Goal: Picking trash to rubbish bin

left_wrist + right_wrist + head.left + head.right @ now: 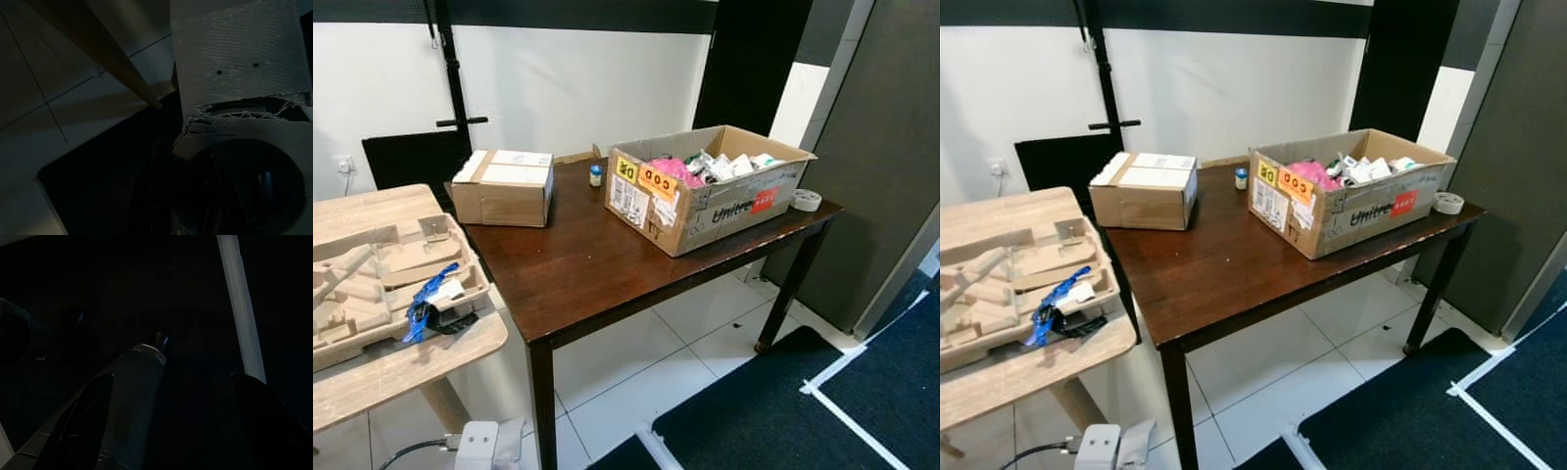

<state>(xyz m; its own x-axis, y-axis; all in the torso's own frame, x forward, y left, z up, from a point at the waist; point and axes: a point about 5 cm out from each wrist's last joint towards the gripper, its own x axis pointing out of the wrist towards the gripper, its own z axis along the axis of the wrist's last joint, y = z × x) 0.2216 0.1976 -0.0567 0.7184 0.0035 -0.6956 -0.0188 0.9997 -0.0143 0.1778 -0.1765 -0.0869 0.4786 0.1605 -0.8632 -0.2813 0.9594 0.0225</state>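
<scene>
1. One open cardboard box (710,191) sits on the right part of the dark wooden worktop (592,269). It holds a heap of trash (710,166): pink and white wrappers and small packets, too jumbled to count.
2. One small bottle with a blue cap (595,175) stands just beside the open box, between it and one closed cardboard box (504,186) at the worktop's back left.
3. One roll of white tape (806,200) lies at the worktop's far right corner, near the open box.
4. One light wooden table (401,362) stands left of the worktop. It carries one moulded pulp tray (372,284) with one blue strip (429,299) at its front edge.
5. White floor tiles (656,372) meet one dark carpet (803,421) edged with white tape lines.
6. The left hand (195,210) hangs in shade by a wooden leg; the right hand (173,421) hangs over dark floor, holding nothing. Neither view reveals how far the fingers are spread.
</scene>
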